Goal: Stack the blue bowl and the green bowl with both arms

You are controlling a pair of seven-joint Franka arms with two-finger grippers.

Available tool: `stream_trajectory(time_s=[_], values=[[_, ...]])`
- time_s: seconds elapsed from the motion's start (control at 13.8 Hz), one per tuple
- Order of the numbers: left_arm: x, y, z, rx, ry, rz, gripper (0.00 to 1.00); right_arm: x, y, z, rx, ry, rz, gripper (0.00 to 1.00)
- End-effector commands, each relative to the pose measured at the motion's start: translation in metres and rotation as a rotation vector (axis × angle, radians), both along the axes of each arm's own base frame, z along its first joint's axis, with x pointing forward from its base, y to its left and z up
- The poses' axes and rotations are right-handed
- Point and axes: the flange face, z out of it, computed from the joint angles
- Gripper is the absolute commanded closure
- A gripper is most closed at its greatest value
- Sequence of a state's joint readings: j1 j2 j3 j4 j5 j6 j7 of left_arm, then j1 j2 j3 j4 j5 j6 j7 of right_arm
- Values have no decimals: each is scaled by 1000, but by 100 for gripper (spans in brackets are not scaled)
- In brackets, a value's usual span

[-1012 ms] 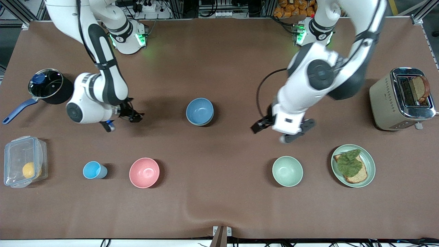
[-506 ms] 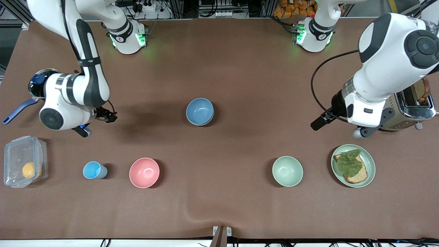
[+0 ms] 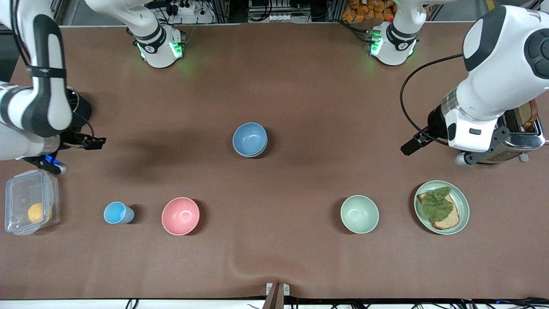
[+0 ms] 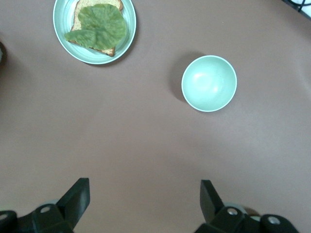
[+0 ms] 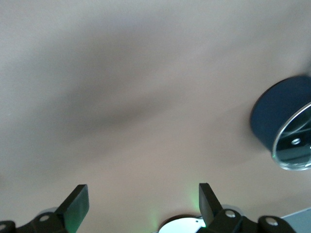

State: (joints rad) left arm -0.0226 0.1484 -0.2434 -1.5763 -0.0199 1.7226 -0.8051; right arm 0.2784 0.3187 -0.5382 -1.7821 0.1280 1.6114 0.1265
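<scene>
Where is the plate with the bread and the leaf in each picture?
Front view: the plate sits toward the left arm's end, beside the pale green bowl.
Left wrist view: the plate shows, the same bowl beside it.
Right wrist view: not in it.

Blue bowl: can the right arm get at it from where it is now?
Probably yes. The right pincer is open near the pot, and only bare table lies between it and the blue bowl.
</scene>
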Motion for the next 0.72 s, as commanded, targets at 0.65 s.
stream_trajectory(time_s=[0.65], values=[[-26,68,46,59,-74,-349,0,-31,56,278,39,-337,84,0]])
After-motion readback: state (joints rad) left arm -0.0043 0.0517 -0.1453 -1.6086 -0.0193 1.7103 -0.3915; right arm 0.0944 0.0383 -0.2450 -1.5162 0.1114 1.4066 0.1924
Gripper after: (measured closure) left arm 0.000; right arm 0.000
